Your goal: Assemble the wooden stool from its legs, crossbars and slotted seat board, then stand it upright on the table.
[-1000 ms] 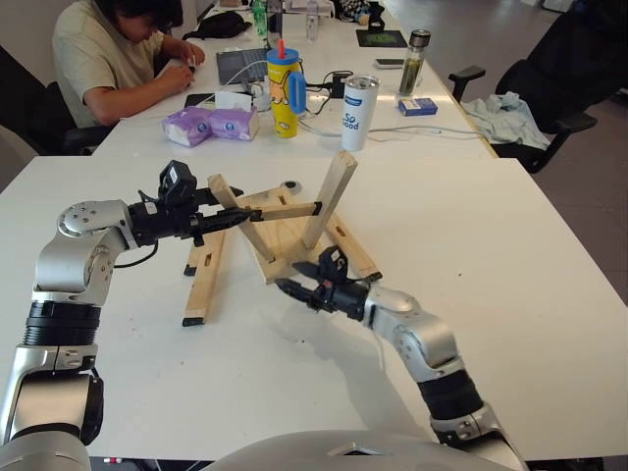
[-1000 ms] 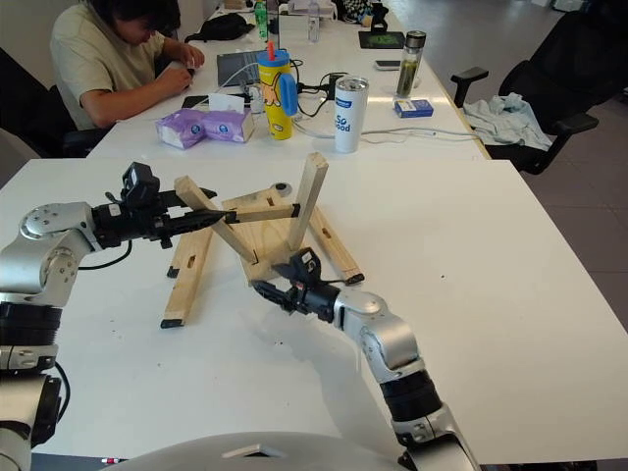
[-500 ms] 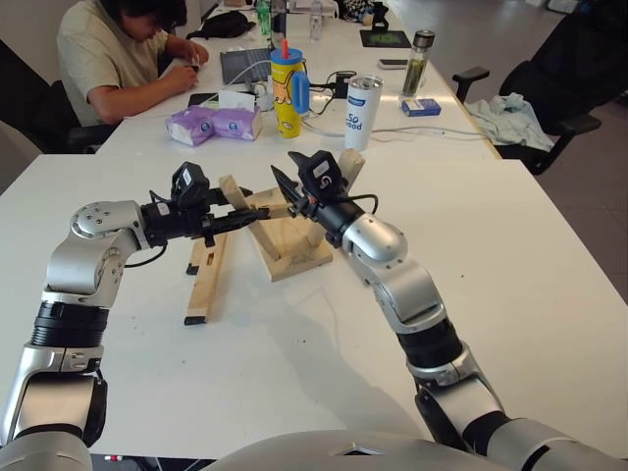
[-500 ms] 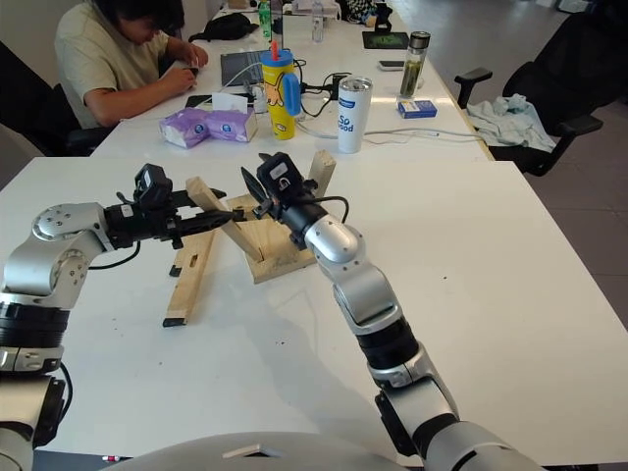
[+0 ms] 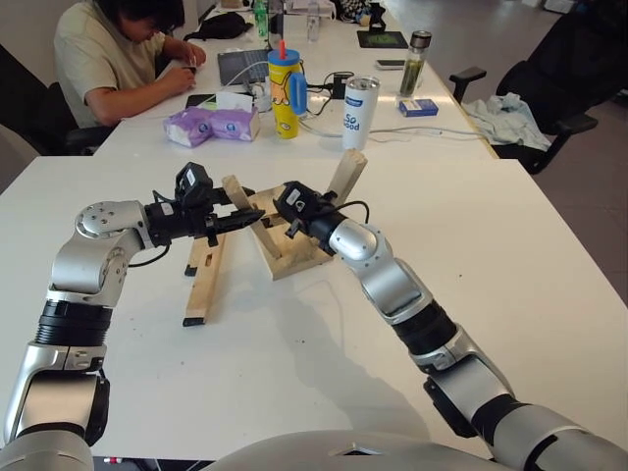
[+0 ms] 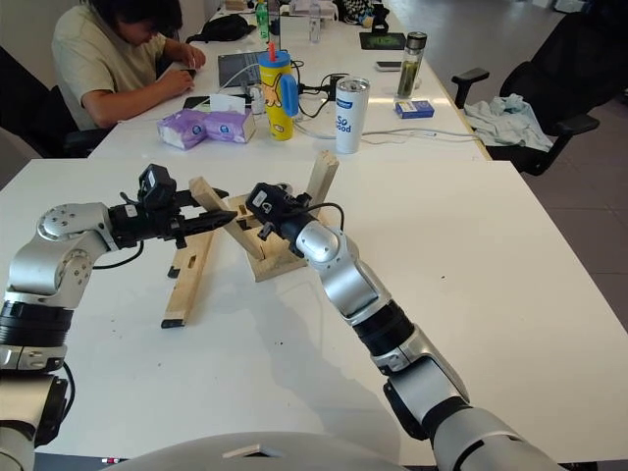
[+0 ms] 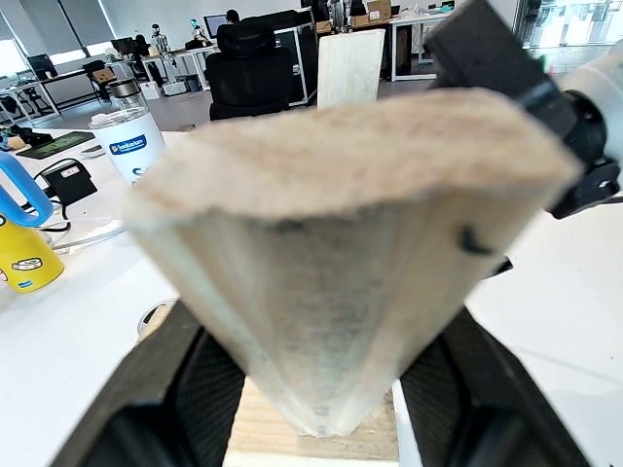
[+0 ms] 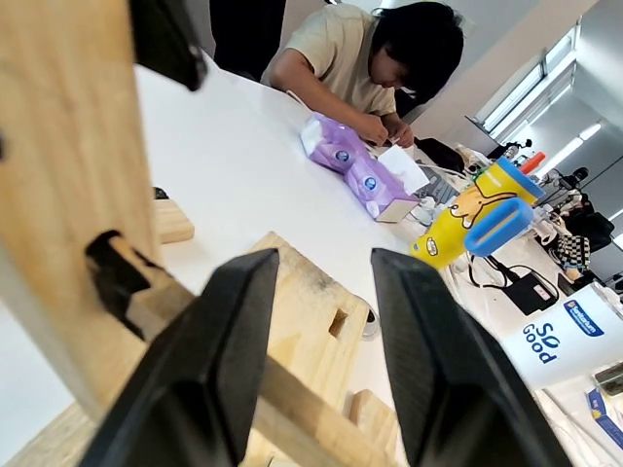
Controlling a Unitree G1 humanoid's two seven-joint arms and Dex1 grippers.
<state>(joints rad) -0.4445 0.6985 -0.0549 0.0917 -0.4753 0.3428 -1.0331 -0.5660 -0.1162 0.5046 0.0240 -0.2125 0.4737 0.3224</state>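
Roughly halfway: both claws meet at the part-built stool on the white surface.

Nearest, a loose leg frame lies flat, apparently waiting its turn. Just beyond it, the left claw is clenched on a slanted leg, probably to steady it in its slot. The right claw is released, its fingers spread over the crossbar, likely ready to seat it. Under both lies the slotted seat board, with an upright leg at its right edge. Farther back stand a lidded tumbler, a yellow cup with a straw and a dark bottle; their contents are hidden.
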